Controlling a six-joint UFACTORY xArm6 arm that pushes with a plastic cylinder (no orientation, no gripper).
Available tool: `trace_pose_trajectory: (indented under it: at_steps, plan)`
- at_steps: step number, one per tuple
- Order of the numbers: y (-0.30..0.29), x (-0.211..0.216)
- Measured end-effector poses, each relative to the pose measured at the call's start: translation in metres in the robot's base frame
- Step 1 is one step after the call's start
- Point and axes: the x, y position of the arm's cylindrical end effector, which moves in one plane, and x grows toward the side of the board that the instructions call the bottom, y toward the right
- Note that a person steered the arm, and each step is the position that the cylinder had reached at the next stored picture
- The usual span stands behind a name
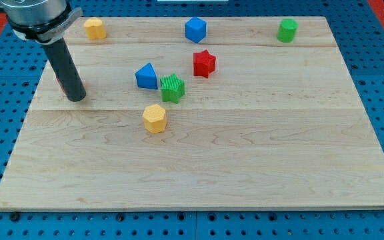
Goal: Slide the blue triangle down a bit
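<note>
The blue triangle sits on the wooden board, left of centre in the upper half. A green star touches its lower right side. My tip rests on the board well to the view's left of the blue triangle and a little lower. A small red block is mostly hidden behind the rod, with only a sliver showing at its left edge.
A red star lies right of the blue triangle. A yellow hexagon lies below it. Along the view's top are a yellow block, a blue hexagonal block and a green cylinder.
</note>
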Motion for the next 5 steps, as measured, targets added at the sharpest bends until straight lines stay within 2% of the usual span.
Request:
trace_pose_trajectory:
  at_steps: [5]
  plan:
    - [0.067,0.0]
